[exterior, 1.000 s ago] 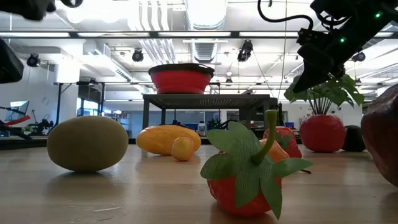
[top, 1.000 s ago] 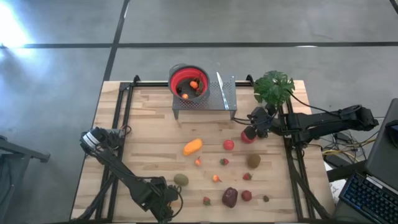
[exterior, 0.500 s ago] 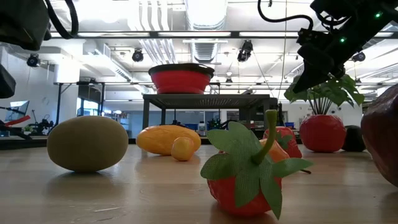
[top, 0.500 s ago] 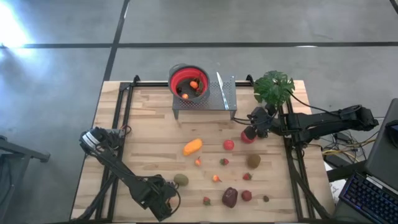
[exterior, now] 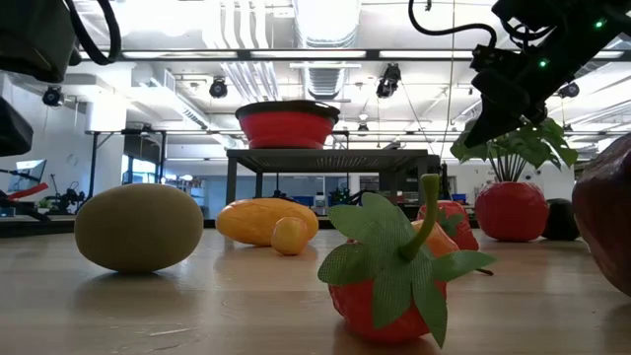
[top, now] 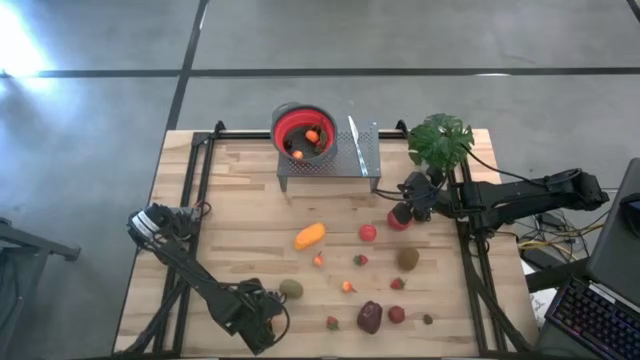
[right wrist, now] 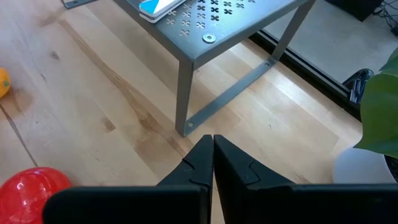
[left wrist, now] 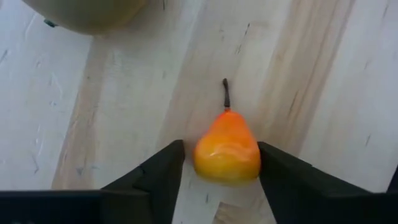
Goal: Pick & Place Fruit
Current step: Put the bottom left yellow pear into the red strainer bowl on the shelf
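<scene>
Pear point(left wrist: 227, 147) — between left gripper point(left wrist: 221, 171) fingers (unclosed)

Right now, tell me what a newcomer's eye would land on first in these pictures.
The red bowl on the grey metal stand at the table's far edge, with small fruit in it. Next, the fruit strewn over the wooden table, the long orange one near its middle. At the near edge the left gripper has its jaws open around a small orange pear; the right gripper waits shut beside the plant.
</scene>
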